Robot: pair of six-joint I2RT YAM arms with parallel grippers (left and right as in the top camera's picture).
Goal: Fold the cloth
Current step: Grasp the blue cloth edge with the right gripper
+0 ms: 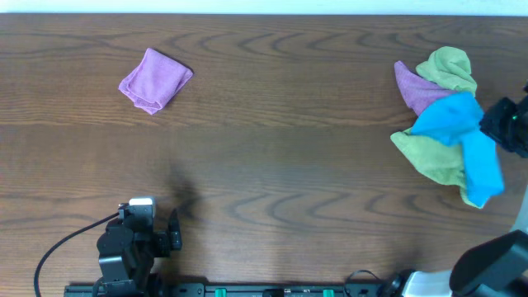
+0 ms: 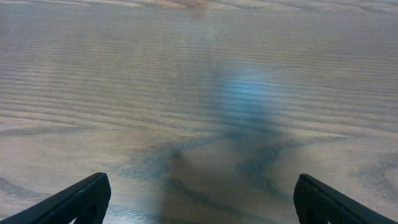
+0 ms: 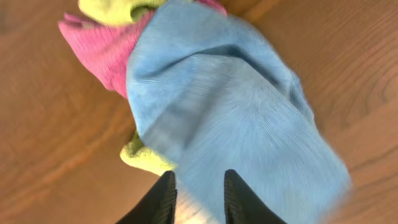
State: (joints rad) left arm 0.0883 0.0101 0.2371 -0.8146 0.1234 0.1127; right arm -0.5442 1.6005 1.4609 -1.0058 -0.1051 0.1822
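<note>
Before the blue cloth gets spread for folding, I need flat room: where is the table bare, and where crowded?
Bare wood runs across the middle, between the folded purple cloth far left and the pile at right. Crowded there: blue cloth over lime-green cloths and another purple one.

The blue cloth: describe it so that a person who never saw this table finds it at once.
Look at the right end of the wooden table, where several cloths lie together. The blue cloth lies on top, stretching toward the near edge. Only it is sky-blue; beside it are lime-green cloths and a purple cloth.
</note>
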